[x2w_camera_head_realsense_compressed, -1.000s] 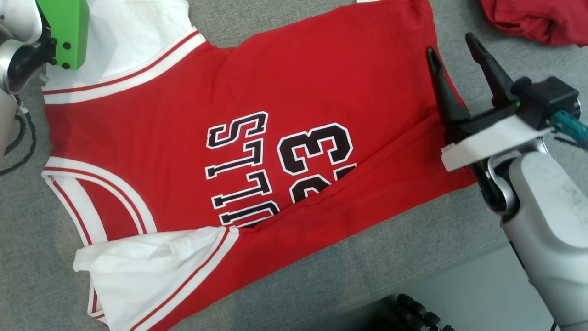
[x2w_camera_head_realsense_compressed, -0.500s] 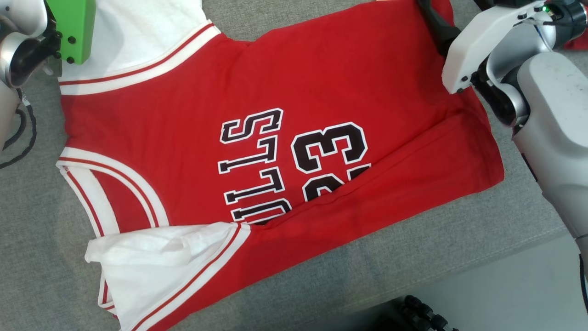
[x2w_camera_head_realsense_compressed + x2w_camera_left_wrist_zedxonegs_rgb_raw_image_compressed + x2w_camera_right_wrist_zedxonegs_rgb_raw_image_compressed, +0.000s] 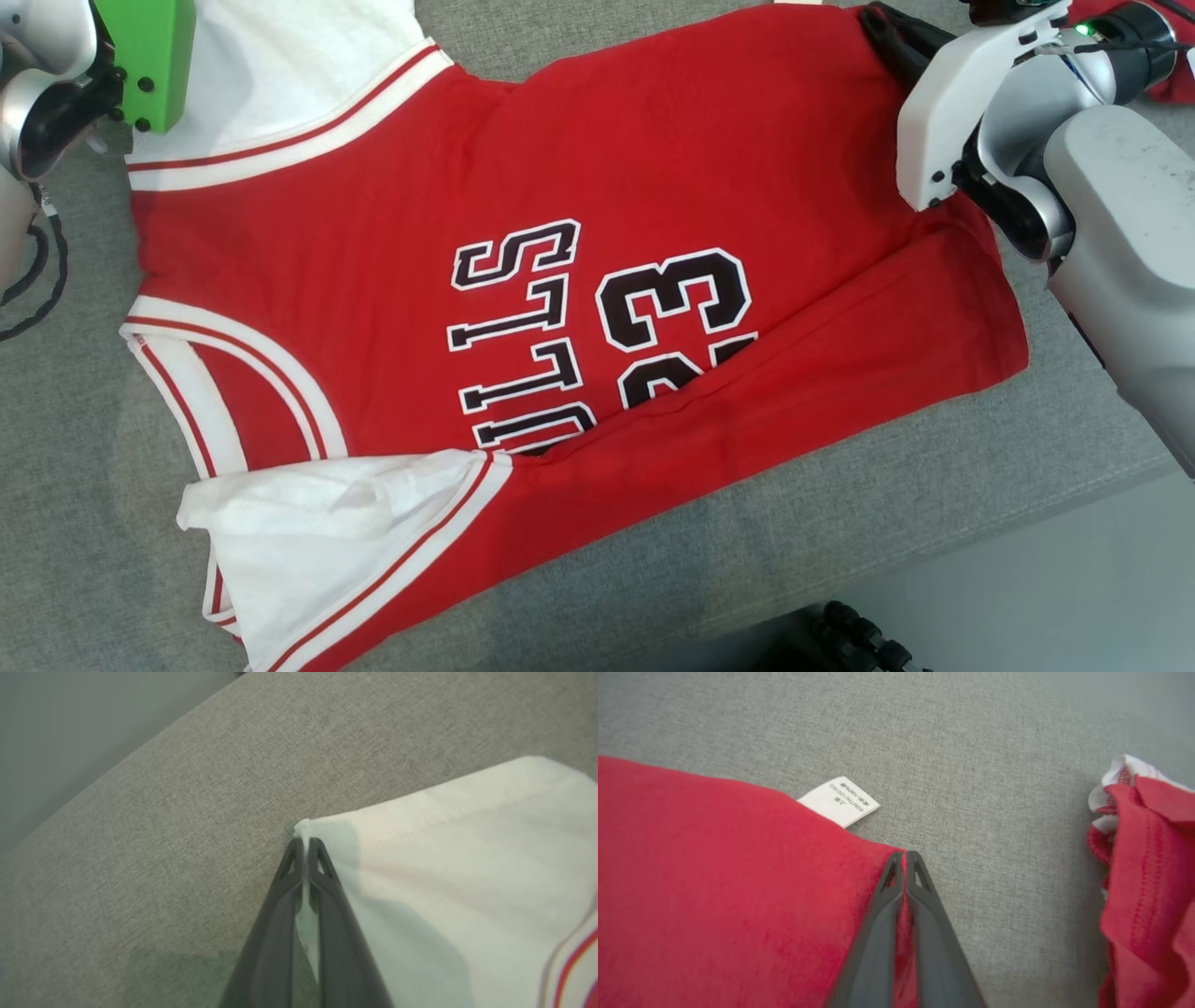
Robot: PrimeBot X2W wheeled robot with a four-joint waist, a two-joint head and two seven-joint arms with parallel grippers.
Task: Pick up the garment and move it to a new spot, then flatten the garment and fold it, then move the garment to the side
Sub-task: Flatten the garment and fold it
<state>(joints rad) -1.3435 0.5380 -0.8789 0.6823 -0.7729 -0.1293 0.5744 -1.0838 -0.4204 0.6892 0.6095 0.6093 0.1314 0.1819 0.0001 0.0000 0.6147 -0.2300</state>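
First, left gripper: jaws pinched together on the tip of a white sleeve corner of the garment, with cloth showing between the fingers. The garment, a red jersey with white trim and black lettering, lies spread print-up across the grey cushion; its near long edge is folded over the numerals, and a white label pokes out at the far hem. Right gripper: jaws closed on the red hem corner; further right, apart, a second crumpled red cloth.

On fabric surface, garment spread flat, cloth beyond its far-right corner
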